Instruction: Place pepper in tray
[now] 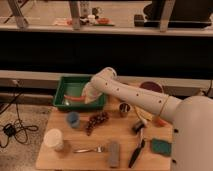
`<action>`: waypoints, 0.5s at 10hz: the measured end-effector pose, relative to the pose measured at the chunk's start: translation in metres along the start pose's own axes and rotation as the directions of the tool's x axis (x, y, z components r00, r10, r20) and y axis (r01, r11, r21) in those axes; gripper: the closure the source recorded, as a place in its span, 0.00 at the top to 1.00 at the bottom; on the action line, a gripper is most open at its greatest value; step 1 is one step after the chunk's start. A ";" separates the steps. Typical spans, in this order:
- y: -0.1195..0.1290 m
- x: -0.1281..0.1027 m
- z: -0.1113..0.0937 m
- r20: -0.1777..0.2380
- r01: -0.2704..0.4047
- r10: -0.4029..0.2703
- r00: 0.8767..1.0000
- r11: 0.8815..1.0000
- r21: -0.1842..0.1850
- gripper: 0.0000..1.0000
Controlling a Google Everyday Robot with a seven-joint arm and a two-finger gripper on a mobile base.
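Observation:
The green tray (62,85) stands at the back left of the wooden table. The slim orange-red pepper (75,98) is held in the air, well above the tray floor. My gripper (89,95) is above the tray at the pepper's right end, and the white arm (135,97) reaches in from the right. The gripper's body hides the pepper's right end.
In front of the tray are a blue cup (73,119), dark grapes (97,120) and a metal cup (124,109). Nearer the front are a white cup (53,139), a fork (90,149), a grey block (114,153), a black utensil (137,149) and a green sponge (161,146). A brown bowl (151,87) stands at the back right.

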 end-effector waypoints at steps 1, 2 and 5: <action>0.000 0.000 0.000 0.000 0.000 0.000 1.000 1.000 0.000 0.14; 0.000 0.001 0.000 0.000 -0.004 0.004 1.000 1.000 0.003 0.14; -0.024 0.014 0.015 -0.016 -0.029 0.030 0.999 0.999 0.022 0.14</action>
